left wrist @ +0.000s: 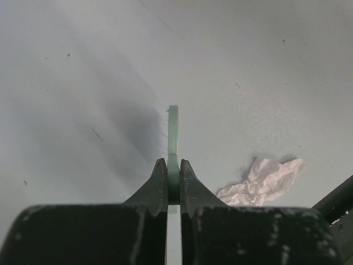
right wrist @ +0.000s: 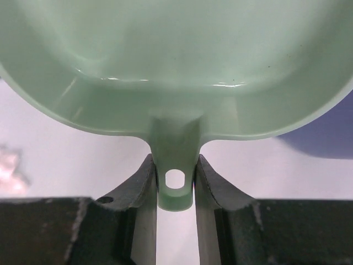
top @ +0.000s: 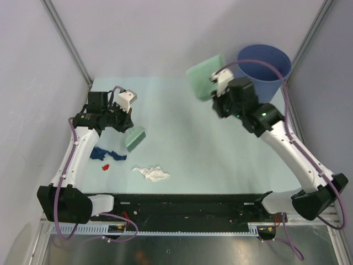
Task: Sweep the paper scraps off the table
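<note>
Paper scraps lie on the mint-green table (top: 209, 165) near the front left: a dark blue wad (top: 106, 154), a small red wad (top: 105, 165) and a white wad (top: 151, 173), which also shows in the left wrist view (left wrist: 263, 181). My left gripper (top: 126, 122) is shut on the pale green hand brush (top: 135, 138), seen edge-on between the jaws (left wrist: 174, 149), well above the table beside the blue wad. My right gripper (top: 220, 91) is shut on the handle (right wrist: 175, 182) of the pale green dustpan (top: 205, 76), held in the air beside the blue bucket (top: 265, 69).
The blue bucket stands at the table's back right corner. Grey frame posts run up at the back left (top: 66, 44) and back right (top: 311, 36). A black rail (top: 187, 204) runs along the front edge between the arm bases.
</note>
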You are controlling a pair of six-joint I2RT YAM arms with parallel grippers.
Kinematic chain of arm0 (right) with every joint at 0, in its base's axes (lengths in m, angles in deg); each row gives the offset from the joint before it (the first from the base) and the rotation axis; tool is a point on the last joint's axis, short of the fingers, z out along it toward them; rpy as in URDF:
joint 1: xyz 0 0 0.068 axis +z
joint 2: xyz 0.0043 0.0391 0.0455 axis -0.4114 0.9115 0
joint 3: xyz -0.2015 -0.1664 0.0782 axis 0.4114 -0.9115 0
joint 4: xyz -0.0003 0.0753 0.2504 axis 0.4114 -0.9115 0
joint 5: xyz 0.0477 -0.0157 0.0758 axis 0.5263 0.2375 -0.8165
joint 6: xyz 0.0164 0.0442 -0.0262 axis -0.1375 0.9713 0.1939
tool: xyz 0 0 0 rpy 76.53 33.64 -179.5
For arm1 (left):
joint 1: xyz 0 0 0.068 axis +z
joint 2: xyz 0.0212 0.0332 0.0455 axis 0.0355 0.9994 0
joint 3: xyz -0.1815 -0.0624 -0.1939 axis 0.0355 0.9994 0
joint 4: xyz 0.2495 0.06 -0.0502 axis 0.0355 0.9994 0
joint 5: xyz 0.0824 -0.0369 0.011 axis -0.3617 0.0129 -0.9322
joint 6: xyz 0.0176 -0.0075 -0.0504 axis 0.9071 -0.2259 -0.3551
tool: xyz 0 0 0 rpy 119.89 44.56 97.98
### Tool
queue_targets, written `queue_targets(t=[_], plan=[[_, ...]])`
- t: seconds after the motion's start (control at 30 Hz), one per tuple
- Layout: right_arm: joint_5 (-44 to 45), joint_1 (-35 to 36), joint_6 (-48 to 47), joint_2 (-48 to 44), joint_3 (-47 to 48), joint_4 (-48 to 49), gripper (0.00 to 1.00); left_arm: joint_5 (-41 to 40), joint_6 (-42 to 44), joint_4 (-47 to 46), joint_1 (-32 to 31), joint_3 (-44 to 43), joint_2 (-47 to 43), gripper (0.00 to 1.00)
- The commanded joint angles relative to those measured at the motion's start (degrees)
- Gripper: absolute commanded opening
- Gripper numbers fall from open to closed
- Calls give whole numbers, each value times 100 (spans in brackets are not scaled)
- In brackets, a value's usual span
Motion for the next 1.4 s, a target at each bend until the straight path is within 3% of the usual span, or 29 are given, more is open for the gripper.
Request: queue_targets(t=[0.0,0.2,0.4,0.97,1.23,1.37], plan=[[-1103,671,820,324,-522,-427,0,111,27,-96,30,-115,-76,0],[-874,1542,890,1433,-531,-1886,0,164,-8,-96,30,-97,-23,0],[-1068,2184,1004,2295,-803,-2433,0,50,36,-96,30,0,-102,0],[-1173,2852,1365,2928,-1349,-2330,0,-978,291,449,30,-176,-286,0],[-1235,2949,1383,3253,-1358,-2048,0,-1102,361,862,30,157,-383,0],[-1209,2940,1426,3376,-1358,-1934,0,-568,256,880,30,439,-348,0]])
